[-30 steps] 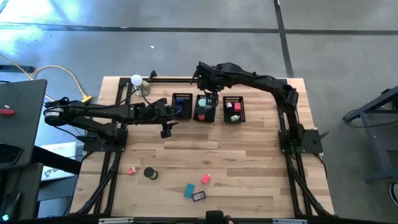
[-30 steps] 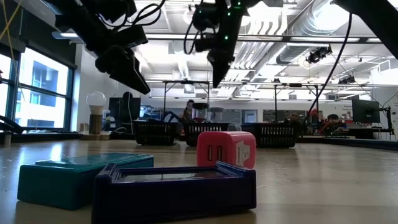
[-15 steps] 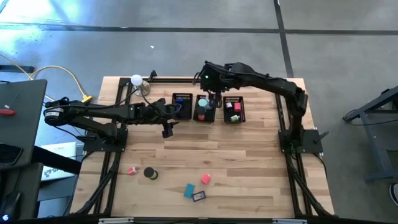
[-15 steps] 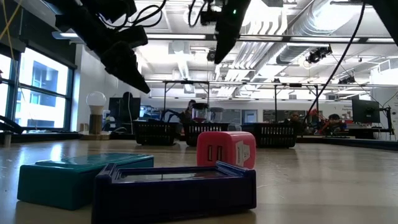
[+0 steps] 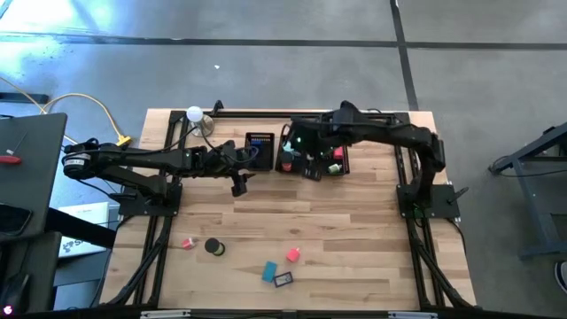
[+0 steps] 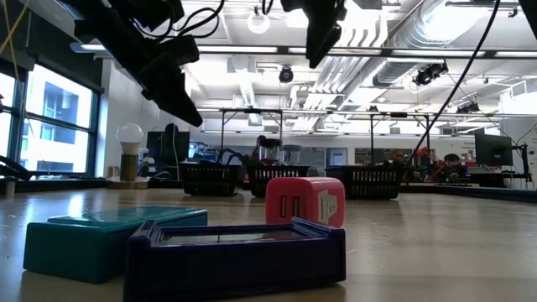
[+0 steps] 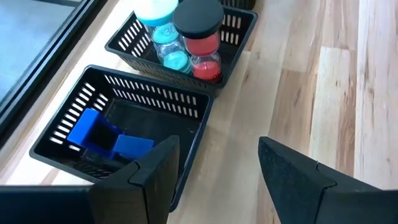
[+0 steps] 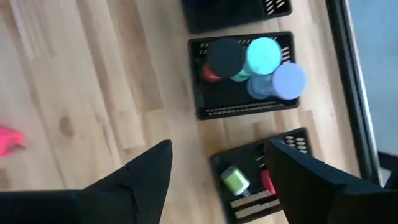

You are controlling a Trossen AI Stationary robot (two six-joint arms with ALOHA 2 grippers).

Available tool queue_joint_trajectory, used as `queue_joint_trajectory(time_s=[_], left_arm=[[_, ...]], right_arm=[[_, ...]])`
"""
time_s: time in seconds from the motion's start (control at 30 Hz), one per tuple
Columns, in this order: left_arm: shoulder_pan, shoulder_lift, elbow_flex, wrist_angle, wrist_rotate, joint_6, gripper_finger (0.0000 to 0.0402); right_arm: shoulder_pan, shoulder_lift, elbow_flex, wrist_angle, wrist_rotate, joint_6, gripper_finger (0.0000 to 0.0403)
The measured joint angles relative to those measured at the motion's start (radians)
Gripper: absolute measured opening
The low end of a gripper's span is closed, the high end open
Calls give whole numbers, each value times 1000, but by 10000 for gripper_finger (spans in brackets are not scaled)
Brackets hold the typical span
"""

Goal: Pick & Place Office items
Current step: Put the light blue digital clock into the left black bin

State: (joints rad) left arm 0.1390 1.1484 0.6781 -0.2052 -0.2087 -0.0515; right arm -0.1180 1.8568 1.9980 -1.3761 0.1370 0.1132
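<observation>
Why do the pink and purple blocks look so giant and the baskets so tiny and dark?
In the low view the camera sits at table height right beside the pink block and purple block, so they loom large; the mesh bins stand far back against bright ceiling lights and windows, so they show as dark shapes. The high view shows their true small size.

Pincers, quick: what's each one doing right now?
Left pincer: open, empty, beside the left bin.
Right pincer: open, empty, above the bins.

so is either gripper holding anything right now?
No. The left gripper and the right gripper both stand open, with only table and bins showing between their fingers.
</observation>
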Motion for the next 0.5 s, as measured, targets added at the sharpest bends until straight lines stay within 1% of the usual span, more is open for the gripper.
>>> queue_joint_trajectory(time_s=[0.17,0.4,0.5], left_arm=[[0,0,0,8,0,-42,211],[0,0,0,33,0,-103,211],[0,0,0,64,21,-78,211]], right_arm=[[87,0,0,2,16,99,244],[231,0,0,-42,159,285,244],[313,0,0,-52,233,376,244]])
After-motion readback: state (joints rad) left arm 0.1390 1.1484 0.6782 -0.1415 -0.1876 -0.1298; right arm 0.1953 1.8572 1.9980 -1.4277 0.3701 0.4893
